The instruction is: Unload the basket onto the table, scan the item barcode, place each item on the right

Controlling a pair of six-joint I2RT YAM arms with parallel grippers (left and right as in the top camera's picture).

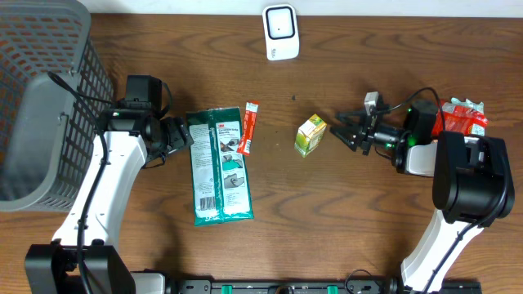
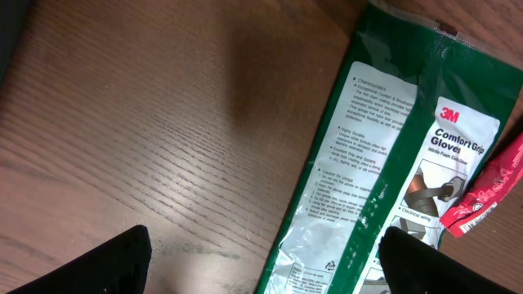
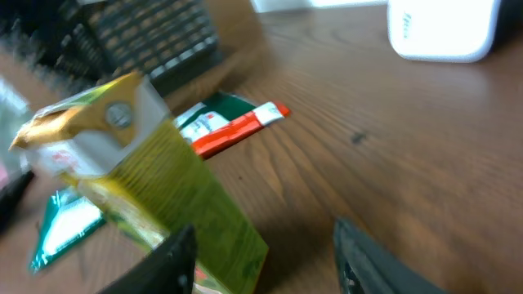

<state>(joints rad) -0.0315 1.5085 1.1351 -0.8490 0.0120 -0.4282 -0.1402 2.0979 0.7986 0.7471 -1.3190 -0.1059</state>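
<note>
A small green and yellow carton (image 1: 310, 135) stands on the wooden table, right of centre. My right gripper (image 1: 341, 133) sits just to its right, pointing left. In the right wrist view the carton (image 3: 155, 180) fills the left side and overlaps the left finger; the gripper (image 3: 265, 261) is open, with bare table showing in most of the gap. The white scanner (image 1: 280, 32) stands at the table's far edge and also shows as a white scanner (image 3: 441, 28) in the right wrist view. My left gripper (image 1: 186, 135) is wide open and holds nothing (image 2: 265, 265).
A green 3M glove pack (image 1: 219, 166) lies left of centre, with a red sachet (image 1: 248, 127) beside it. Its printed face (image 2: 384, 163) lies under the left gripper. A grey mesh basket (image 1: 41, 106) fills the far left. A red package (image 1: 462, 119) lies at the far right.
</note>
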